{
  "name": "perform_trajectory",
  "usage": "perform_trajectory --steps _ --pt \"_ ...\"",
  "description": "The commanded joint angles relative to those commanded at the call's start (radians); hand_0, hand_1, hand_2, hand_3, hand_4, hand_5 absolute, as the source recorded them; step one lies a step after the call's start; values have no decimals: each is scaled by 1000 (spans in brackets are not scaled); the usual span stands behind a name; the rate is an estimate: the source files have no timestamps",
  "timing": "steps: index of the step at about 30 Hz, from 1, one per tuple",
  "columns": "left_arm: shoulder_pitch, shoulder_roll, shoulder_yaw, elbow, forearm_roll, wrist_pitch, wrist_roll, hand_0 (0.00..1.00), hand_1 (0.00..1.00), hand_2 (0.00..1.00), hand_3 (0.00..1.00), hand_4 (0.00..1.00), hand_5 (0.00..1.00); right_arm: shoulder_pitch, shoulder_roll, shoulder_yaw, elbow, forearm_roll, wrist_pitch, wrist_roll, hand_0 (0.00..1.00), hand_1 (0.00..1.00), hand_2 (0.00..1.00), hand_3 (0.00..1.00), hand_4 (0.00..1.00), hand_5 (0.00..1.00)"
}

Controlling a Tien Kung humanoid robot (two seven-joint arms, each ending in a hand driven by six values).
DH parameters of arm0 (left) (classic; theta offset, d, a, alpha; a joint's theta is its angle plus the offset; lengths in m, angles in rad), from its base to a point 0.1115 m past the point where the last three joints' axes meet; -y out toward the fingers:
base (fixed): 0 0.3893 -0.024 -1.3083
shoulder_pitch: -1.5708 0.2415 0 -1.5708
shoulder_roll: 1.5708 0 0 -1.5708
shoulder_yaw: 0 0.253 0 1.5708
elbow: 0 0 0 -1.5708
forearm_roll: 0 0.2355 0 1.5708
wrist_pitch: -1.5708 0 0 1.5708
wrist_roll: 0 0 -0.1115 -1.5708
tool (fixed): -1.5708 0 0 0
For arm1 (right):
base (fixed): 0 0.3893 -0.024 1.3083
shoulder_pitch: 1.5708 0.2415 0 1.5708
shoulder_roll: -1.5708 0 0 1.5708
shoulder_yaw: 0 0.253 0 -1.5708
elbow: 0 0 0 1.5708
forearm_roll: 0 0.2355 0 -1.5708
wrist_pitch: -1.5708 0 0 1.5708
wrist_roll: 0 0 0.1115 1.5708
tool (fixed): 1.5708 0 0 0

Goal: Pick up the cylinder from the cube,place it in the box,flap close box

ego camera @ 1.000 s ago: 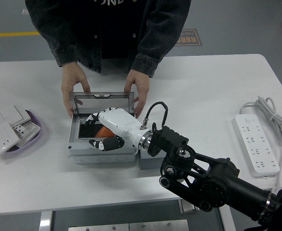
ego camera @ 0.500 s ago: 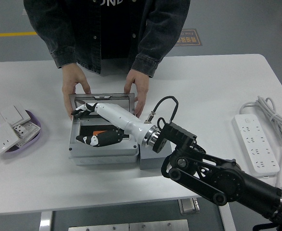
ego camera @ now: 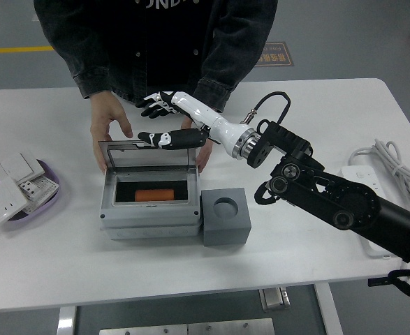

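An orange cylinder (ego camera: 162, 193) lies inside the grey box (ego camera: 149, 212), whose lid (ego camera: 149, 157) stands raised at the back. Beside the box on the right sits the grey cube (ego camera: 226, 216) with an empty round hole on top. My right hand (ego camera: 156, 121) hovers open above and behind the lid's top edge, fingers spread, holding nothing. A person's two hands (ego camera: 109, 125) rest behind the box at the lid's corners; the other hand (ego camera: 202, 155) is mostly hidden by my arm.
A purple dish (ego camera: 51, 188) with white sockets (ego camera: 12, 185) sits at the left edge. A white power strip (ego camera: 371, 209) with its cable lies at the right. The person stands close at the far side of the table.
My right hand has come up out of the box and moved back above the lid, leaving the orange cylinder inside. The grey cube is now uncovered.
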Motion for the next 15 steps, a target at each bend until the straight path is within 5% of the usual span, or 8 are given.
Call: perform_trajectory --steps 6,15 --pt "-3 1 -3 0 4 -1 -1 638 671 659 702 753 324 14 -6 -50 -44 9 1 -4 766 696 716 740 753 341" --pt "-1 -1 -3 0 2 -2 -3 638 670 659 702 753 324 -1 -47 -110 78 -30 -4 -26 762 693 712 736 747 339"
